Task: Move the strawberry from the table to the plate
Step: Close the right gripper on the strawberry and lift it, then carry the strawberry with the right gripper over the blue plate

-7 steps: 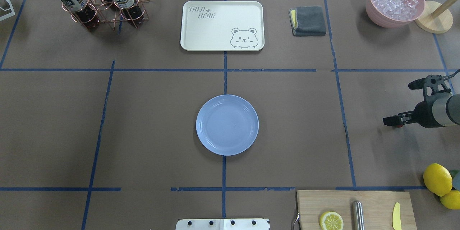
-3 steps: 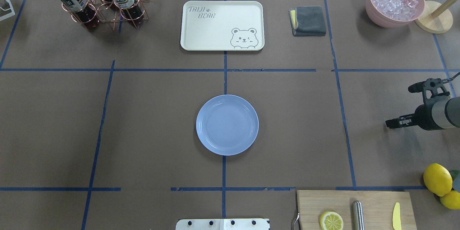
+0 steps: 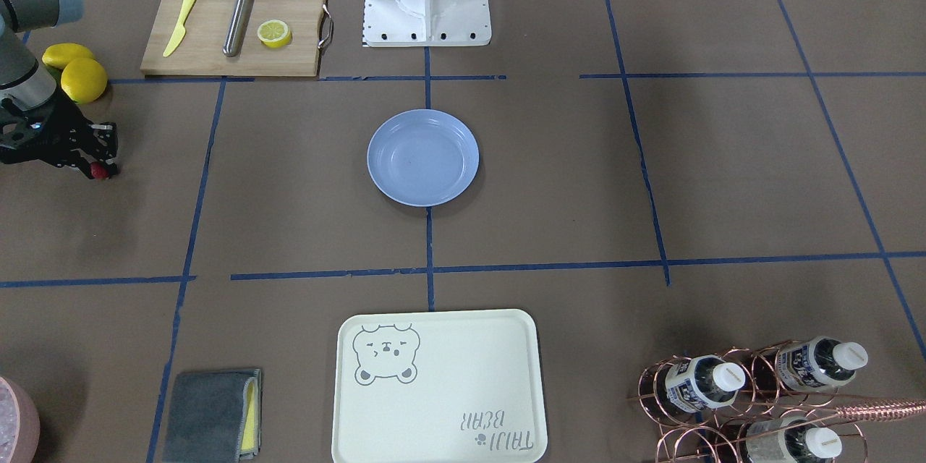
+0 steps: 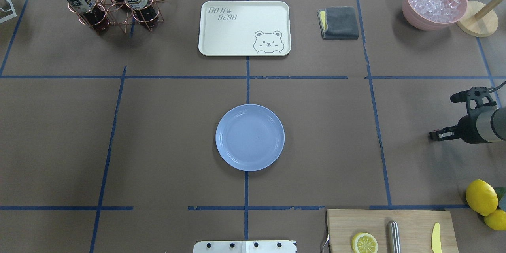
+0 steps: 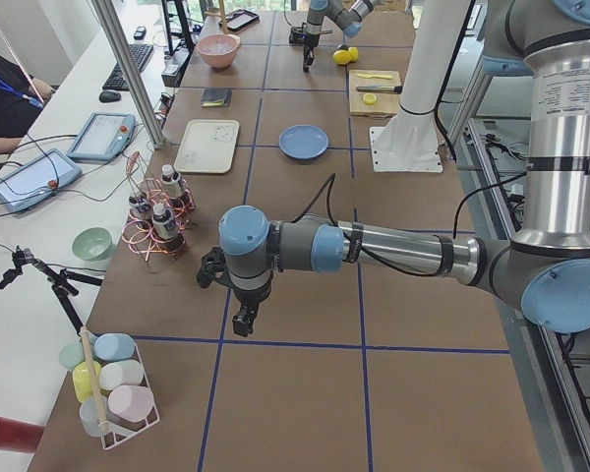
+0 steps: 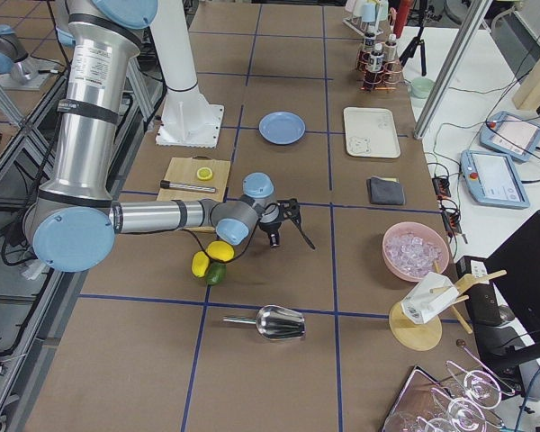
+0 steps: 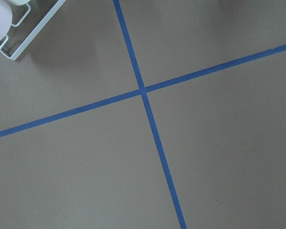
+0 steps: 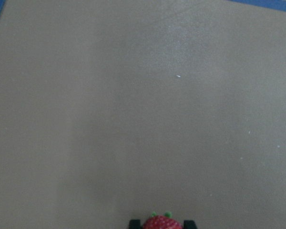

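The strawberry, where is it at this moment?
In the front-facing view the strawberry sits at the left edge, between the fingertips of the right gripper, just below the two lemons and well left of the plate.

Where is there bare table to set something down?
Bare: the whole stretch left of the plate, below the bottle rack; also between plate and right gripper holding the strawberry. Crowded: the near-right corner with cutting board and lemons.
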### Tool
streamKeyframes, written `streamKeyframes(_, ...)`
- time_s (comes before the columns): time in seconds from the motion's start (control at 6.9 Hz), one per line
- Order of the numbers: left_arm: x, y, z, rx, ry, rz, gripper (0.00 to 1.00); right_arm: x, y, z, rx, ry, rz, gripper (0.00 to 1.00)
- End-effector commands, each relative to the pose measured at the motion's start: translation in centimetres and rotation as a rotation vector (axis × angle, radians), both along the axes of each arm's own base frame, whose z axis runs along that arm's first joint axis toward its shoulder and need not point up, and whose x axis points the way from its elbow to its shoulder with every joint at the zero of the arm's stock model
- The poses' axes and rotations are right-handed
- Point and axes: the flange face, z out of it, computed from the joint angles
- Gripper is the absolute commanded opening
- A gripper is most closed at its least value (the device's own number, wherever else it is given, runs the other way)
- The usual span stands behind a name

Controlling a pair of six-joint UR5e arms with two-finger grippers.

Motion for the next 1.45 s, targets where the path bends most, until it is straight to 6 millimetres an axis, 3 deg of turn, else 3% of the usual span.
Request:
streamKeyframes(0.0,0.0,0.0,-0.1,0.001,0.0,0.001,1.0,-0.6,-0.1,-3.3,0.037,-0.045,0.007,0.0)
streamKeyframes(0.14,0.0,0.0,-0.1,0.001,0.0,0.0,1.0,-1.4,0.3,-6.6,0.051,-0.085,0.001,0.0)
streamKeyframes(0.29,0.0,0.0,-0.1,0.001,0.0,0.001,1.0,-4.2,-1.0,-12.3,0.013,-0.13,0.032,0.0)
streamKeyframes(0.43,0.0,0.0,-0.1,0.001,0.0,0.001,1.0,-8.6,-2.7,-18.6,-0.044,-0.154,0.054,0.0)
streamKeyframes(0.58,0.0,-0.1,-0.2,0.004,0.0,0.001,1.0,-13.7,-3.9,-26.2,-0.075,-0.192,0.088,0.0)
streamKeyframes(0.72,0.0,-0.1,-0.3,0.006,0.0,0.001,1.0,-18.0,-4.1,-33.1,-0.106,-0.176,0.123,0.0)
streamKeyframes(0.87,0.0,-0.1,-0.3,0.006,0.0,0.001,1.0,-22.8,-2.2,-38.4,-0.124,-0.119,0.14,0.0)
streamKeyframes(1.01,0.0,-0.1,-0.3,0.006,0.0,0.001,1.0,-26.8,-1.5,-41.2,-0.141,-0.119,0.18,0.0)
streamKeyframes(1.3,0.0,-0.1,-0.3,0.007,0.0,0.002,1.0,-35.5,-2.1,-43.4,-0.156,-0.061,0.229,0.0)
